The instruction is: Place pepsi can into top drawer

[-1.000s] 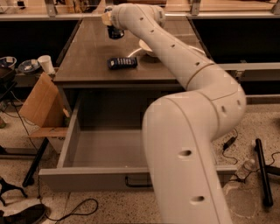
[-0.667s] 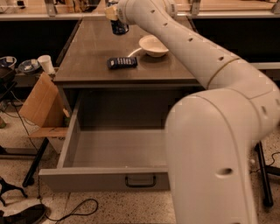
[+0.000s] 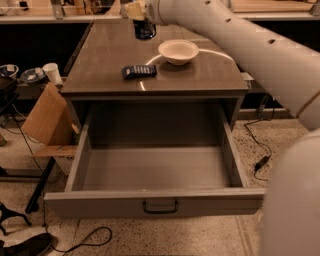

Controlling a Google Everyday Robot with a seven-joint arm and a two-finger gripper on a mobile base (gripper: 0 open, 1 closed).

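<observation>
The pepsi can [image 3: 144, 29] is a small dark blue cylinder over the far end of the brown cabinet top [image 3: 200, 80]. My gripper [image 3: 141, 15] comes in from the upper right, grips the upper part of the can from the side and is shut on it. The can hangs from the gripper, clear of the cabinet top. The top drawer [image 3: 150, 197] is pulled wide open below the cabinet top. Its grey inside holds nothing, and a small dark handle sits in the middle of its front panel.
A white bowl [image 3: 178, 51] stands on the cabinet top to the right of the can. A flat dark blue snack packet [image 3: 139, 71] lies nearer the front. A cardboard box [image 3: 42, 115] and a white cup [image 3: 52, 73] are at the left. Cables and a shoe [image 3: 25, 245] lie on the floor.
The gripper with the can has moved slightly right and up over the far end of the cabinet top. The arm has swung right, uncovering the drawer and the bowl.
</observation>
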